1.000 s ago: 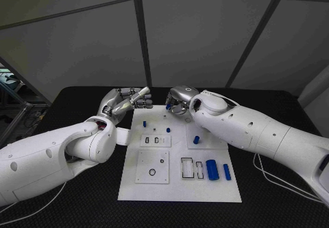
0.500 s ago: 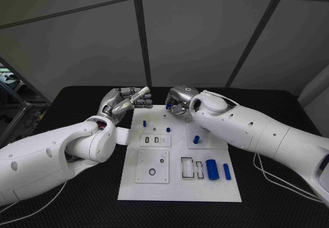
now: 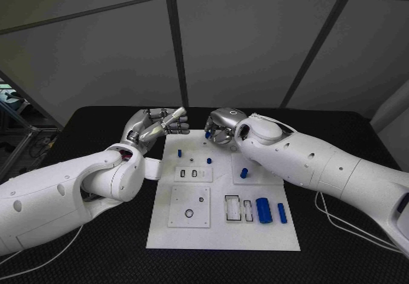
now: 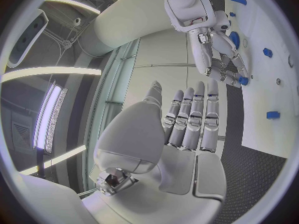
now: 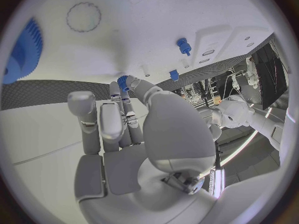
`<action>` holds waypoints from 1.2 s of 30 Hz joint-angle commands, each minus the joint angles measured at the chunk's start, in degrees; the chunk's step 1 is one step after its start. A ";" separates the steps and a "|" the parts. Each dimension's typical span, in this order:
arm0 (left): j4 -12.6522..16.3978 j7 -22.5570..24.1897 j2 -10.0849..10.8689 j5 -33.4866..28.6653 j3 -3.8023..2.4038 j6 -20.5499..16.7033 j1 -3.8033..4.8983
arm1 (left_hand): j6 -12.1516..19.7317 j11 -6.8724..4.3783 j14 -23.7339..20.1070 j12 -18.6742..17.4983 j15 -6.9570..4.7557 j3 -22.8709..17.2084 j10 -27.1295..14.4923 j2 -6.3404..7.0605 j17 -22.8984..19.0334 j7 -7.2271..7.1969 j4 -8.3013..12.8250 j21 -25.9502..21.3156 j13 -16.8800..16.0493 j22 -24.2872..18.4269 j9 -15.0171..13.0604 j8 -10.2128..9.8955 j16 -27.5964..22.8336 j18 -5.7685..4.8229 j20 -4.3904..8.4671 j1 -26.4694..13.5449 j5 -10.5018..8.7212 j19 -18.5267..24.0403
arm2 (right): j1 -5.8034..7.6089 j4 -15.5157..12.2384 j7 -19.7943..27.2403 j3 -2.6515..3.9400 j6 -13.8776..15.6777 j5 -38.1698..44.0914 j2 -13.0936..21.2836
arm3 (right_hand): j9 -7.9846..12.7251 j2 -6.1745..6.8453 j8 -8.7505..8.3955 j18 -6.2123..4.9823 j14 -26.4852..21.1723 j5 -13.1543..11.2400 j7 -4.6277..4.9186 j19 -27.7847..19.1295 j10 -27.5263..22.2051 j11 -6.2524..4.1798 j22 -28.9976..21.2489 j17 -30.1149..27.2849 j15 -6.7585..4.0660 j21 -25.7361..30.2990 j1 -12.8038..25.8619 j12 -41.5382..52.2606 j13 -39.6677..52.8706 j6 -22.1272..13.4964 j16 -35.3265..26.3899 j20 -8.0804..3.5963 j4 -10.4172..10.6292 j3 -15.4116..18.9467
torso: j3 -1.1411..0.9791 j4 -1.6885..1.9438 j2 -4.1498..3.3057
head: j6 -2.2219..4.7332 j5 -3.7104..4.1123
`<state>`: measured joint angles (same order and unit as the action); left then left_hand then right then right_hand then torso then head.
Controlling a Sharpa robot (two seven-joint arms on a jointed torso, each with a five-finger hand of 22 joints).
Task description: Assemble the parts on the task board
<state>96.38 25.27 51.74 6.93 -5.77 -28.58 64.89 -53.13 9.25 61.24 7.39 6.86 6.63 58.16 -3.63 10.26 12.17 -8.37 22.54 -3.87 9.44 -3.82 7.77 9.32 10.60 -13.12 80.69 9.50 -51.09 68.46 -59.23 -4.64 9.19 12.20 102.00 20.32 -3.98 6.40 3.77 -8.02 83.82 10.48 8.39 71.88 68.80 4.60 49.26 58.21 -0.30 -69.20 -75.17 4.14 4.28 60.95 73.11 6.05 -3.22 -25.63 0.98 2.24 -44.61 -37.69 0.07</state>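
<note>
Black table (image 3: pixel 102 248), grey wall panels (image 3: pixel 243 50) behind

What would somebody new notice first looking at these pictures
Two white arms meet at the far end of the task board, and the right hand pinches a small blue part in its fingertips over the board's far edge. The left hand is raised beside the board's far left corner, fingers together and holding nothing. Nearer the robot, two blue cylinders lie side by side by the board's right edge.
</note>
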 commanded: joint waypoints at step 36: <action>-1.21 -0.19 1.04 0.41 -0.04 1.11 0.10 | -0.04 0.53 -0.26 -0.45 0.36 0.25 -0.13 -0.24 0.12 0.39 0.29 -0.06 0.05 -0.13 0.08 -0.41 -0.46 -0.20 -0.18 0.60 -0.07 -0.09 | 1.05 -17.70 -5.31 0.12 2.37 -11.45 17.59 | -0.80 2.51 2.15 0.15 0.58 0.26 0.85 -1.74 2.93 -0.18 -2.05 -2.33 0.12 0.91 1.34 5.69 1.74 -3.91 -0.38 -0.02 3.47 3.93 | -0.43 -1.25 0.64 | 1.21 0.46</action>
<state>95.15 24.93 52.73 6.93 -5.76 -28.41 64.89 -53.14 9.45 61.03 7.06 7.07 6.79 57.95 -3.93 10.29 12.17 -8.21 22.54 -3.88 9.40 -3.82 7.55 9.10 10.61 -13.12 81.00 9.50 -51.09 69.32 -75.99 -6.90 9.28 18.27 96.44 37.28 -4.82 9.05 5.94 -8.01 84.03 10.97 9.42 69.89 71.00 4.54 47.09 55.83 0.27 -68.13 -74.32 9.47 5.83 56.68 72.87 5.99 0.12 -21.83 0.70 1.37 -44.17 -36.57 0.40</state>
